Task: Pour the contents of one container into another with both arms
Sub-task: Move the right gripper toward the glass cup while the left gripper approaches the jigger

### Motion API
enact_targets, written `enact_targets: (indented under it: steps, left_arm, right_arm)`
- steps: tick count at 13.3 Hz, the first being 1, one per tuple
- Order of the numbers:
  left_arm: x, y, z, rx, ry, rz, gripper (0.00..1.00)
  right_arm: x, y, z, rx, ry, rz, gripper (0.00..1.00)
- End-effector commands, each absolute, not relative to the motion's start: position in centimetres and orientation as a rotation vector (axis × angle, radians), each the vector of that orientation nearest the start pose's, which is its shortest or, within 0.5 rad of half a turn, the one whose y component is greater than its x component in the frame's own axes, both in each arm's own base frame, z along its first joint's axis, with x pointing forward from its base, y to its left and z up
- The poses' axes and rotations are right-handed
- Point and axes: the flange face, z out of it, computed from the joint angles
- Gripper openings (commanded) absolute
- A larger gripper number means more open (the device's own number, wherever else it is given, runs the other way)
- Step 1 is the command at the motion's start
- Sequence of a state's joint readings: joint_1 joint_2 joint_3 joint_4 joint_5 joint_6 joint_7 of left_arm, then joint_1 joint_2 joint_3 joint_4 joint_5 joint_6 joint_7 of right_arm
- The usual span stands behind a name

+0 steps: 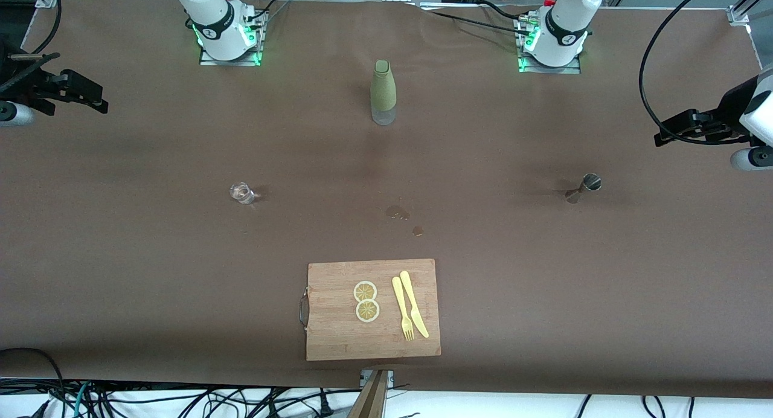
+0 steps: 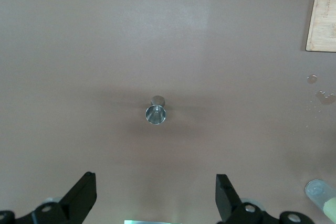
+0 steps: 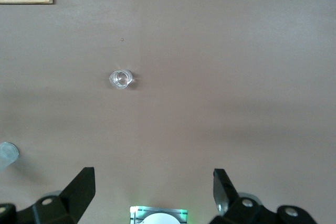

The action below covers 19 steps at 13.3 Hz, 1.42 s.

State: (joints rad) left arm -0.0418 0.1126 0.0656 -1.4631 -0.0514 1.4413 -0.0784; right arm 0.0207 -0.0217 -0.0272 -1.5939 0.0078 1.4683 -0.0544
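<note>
- Well, the left hand (image 2: 155,200) hangs spread over the metal jigger (image 2: 156,114), empty; that jigger looks light, stiff and slick, best pinched at its narrow waist.
- The right hand (image 3: 154,195), also spread, waits above the small glass (image 3: 119,79), which looks fragile and slippery; grip its sides gently.
- Both stand on the brown surface (image 1: 543,285), well apart.

Both arms raised at the table's ends, left gripper (image 2: 155,200) and right gripper (image 3: 155,192) fingers spread wide.

A small clear glass cup (image 1: 243,192) stands upright on the brown bench toward the right arm's end. A small steel hourglass-shaped jigger (image 1: 584,187) stands upright toward the left arm's end, well apart from the cup. A tall olive-sleeved bottle (image 1: 383,92) stands upright between the arms' bases, farther from the front camera than both.
</note>
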Motion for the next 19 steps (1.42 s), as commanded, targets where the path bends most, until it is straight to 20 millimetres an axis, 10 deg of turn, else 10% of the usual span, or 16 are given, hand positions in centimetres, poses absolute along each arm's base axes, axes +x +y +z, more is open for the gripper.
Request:
enact_targets:
  steps: [1,19]
  left_arm:
    - [57.7,0.7,60.6,-3.145,-0.129,0.22,1.0]
    - [57.4,0.7,59.6,-3.115,-0.118,0.251,1.0]
  right_arm:
    - [53.6,0.1,62.3,-3.131,-0.018,0.142,1.0]
    - [54.9,0.1,58.5,-3.106,-0.027,0.315,1.0]
